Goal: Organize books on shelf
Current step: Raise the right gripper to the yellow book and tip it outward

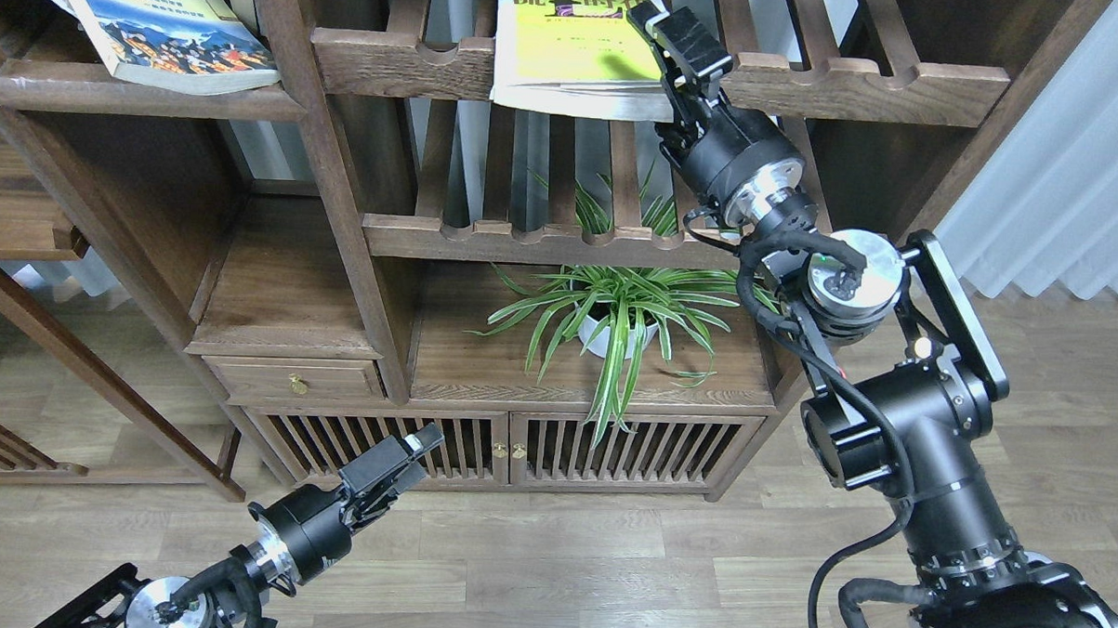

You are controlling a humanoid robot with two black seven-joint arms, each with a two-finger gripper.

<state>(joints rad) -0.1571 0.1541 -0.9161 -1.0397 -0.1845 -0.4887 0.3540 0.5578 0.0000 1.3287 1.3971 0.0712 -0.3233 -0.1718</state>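
The yellow-green book (568, 54) lies flat on the upper slatted rack, its front edge hanging over the rail. My right gripper (663, 53) is at its front right corner, jaws open, one finger over the cover and the other below the corner. The "300" book (164, 26) with the landscape photo lies on the solid dark-brown shelf (139, 99) at the upper left. The maroon book is out of view. My left gripper (421, 447) hangs low in front of the cabinet doors, fingers together and empty.
A potted spider plant (615, 321) stands on the plank under the racks, just below my right arm. A second slatted rack (524, 243) runs below the book. A dark upright post (340, 204) separates the left shelves from the racks. White curtains (1066, 164) hang at right.
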